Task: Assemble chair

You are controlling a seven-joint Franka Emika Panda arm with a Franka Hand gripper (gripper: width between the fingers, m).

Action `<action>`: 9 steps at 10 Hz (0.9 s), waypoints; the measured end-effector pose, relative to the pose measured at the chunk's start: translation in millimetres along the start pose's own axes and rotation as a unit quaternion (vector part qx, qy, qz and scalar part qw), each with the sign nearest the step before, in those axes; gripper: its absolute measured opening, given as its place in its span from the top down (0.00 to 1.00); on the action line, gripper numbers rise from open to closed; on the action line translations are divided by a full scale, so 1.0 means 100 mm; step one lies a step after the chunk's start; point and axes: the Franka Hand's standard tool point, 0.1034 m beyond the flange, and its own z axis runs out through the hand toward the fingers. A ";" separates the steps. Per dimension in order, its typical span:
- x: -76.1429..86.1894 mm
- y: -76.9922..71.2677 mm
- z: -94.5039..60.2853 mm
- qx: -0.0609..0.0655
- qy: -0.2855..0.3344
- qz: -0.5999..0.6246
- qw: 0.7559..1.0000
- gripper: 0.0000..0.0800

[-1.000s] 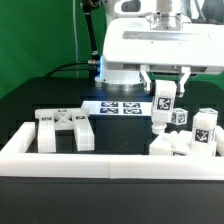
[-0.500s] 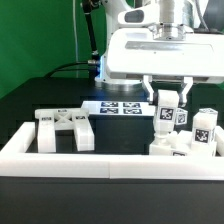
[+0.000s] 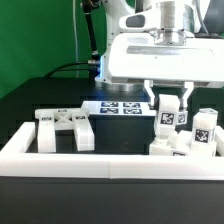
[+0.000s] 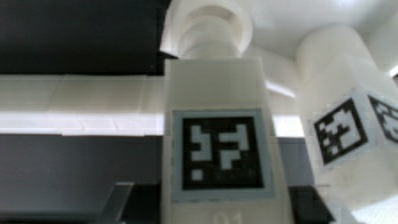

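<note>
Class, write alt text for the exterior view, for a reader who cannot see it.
A robot gripper holds a tagged white chair leg close to a cluster of other white chair parts at the exterior view's right. An X-braced back panel lies at the left, behind a low white wall.

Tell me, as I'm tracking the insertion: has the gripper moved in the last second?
Yes. The gripper, shut on the chair leg, has come down and slightly toward the exterior view's right, judged against the marker board.
</note>
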 end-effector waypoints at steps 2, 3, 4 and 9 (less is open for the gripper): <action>-0.04 -0.03 0.02 0.001 -0.003 -0.002 1.000 0.64; -0.05 -0.04 0.03 0.001 -0.001 -0.003 1.000 0.64; -0.04 -0.04 0.04 0.000 0.007 -0.005 1.000 0.64; -0.04 -0.05 0.04 -0.001 0.020 -0.010 1.000 0.64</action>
